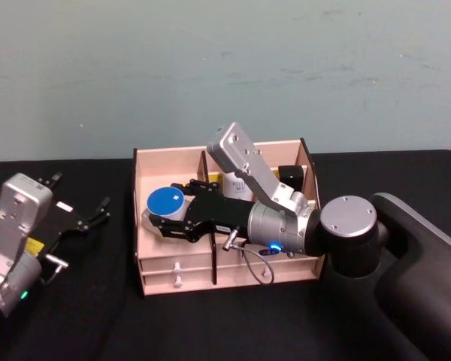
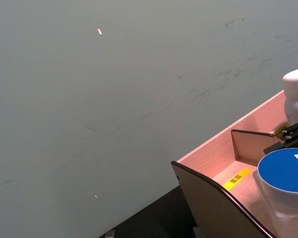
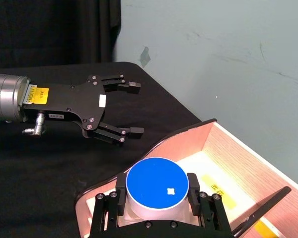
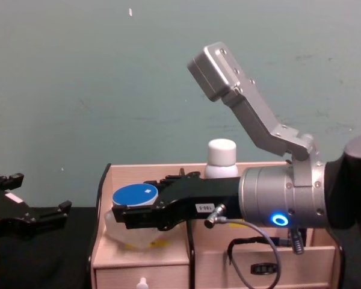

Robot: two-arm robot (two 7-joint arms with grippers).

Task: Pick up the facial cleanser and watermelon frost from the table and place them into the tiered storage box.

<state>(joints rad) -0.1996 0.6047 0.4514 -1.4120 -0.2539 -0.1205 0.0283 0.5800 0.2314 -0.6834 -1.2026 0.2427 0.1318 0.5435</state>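
Observation:
My right gripper reaches over the tiered storage box and is shut on a white container with a round blue cap, which looks like the facial cleanser. The container stands upright in the box's left front compartment, its cap above the rim. I cannot tell whether its base rests on the floor. I cannot pick out the watermelon frost for sure. My left gripper hovers open over the black table, left of the box, with nothing in it.
A white bottle stands in a back compartment, and a dark item sits at the back right. Yellow labels mark the box floor. Two drawers face me. The grey-green wall rises close behind the box.

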